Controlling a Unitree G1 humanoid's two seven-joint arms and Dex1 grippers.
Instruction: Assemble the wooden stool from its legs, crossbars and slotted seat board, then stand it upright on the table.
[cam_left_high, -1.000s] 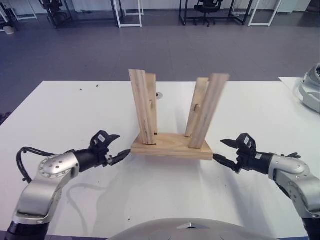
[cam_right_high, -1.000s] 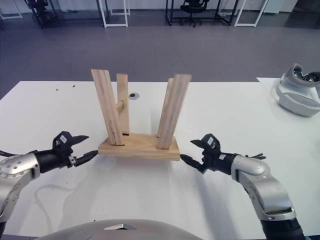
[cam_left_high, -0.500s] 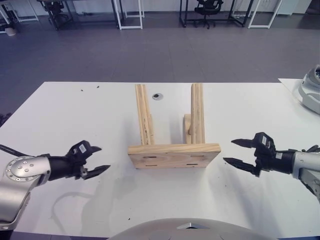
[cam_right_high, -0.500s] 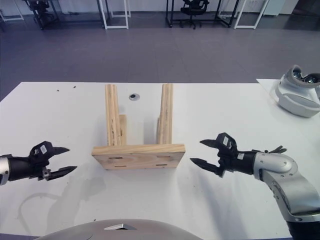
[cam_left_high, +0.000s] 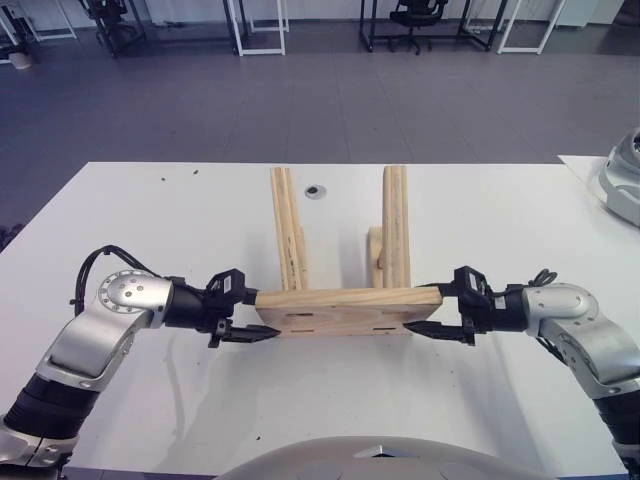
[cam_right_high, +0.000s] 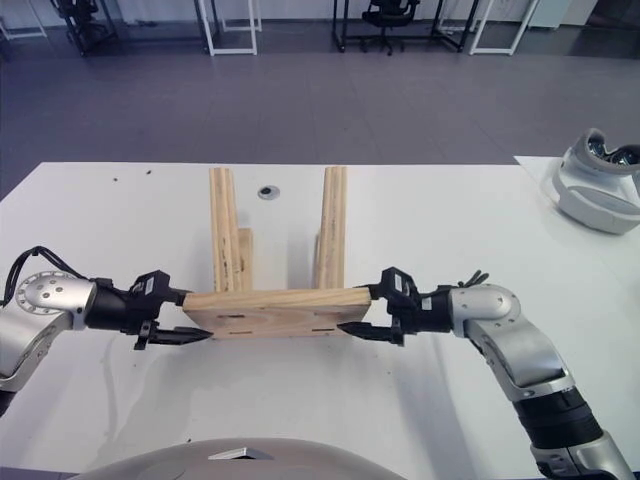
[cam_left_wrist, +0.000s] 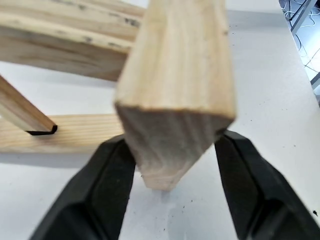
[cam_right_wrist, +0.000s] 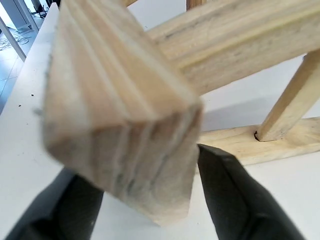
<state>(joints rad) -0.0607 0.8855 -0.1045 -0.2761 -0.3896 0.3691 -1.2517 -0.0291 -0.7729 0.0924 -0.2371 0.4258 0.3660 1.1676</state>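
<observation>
Head views, stool (cam_left_high: 395, 280): lies on its side in the middle of the white table (cam_left_high: 150, 230), legs (cam_left_high: 287, 230) pointing away from the robot.
Head views, seat board (cam_left_high: 345, 310): stands on its long edge, slotted face toward the robot.
Head views, left gripper (cam_left_high: 258, 316): sits at the board's left end, closing on it from above and below.
Head views, right gripper (cam_left_high: 422, 310): mirrors this at the board's right end, likewise closing on the seat board.
Head views, headset (cam_left_high: 622, 185): rests at the table's far right edge, well apart from the stool.
Left wrist view, left fingers (cam_left_wrist: 107, 185): stand on both sides of the board's end grain.
Right wrist view, right fingers (cam_right_wrist: 230, 195): flank the board's other end, not yet gripping it.
Right wrist view, crossbar (cam_right_wrist: 285, 107): plugs into a leg lying flat on the table, beyond the board.
</observation>
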